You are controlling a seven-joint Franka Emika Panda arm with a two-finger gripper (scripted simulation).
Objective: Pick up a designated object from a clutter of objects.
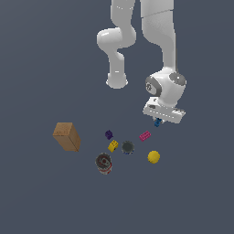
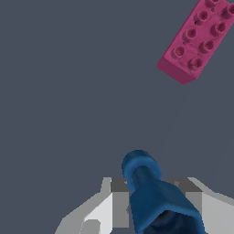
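The designated object, a tiny blue piece (image 1: 157, 122) with wider ends, sits between my fingers just under the white hand. In the wrist view it (image 2: 148, 187) fills the gap, with a grey finger pressed against each side. My gripper (image 1: 157, 119) (image 2: 153, 185) is shut on it. Whether it is off the floor I cannot tell. The clutter lies towards the exterior view's left and nearer the camera. The magenta brick (image 1: 145, 135) (image 2: 196, 41) is closest.
A purple cube (image 1: 109, 134), a yellow piece (image 1: 113, 146), a dark cup (image 1: 128, 147), a yellow ball (image 1: 153, 156), a red can (image 1: 103, 163) and a brown box (image 1: 67, 136) lie on the grey floor. The arm's base (image 1: 117, 81) stands behind.
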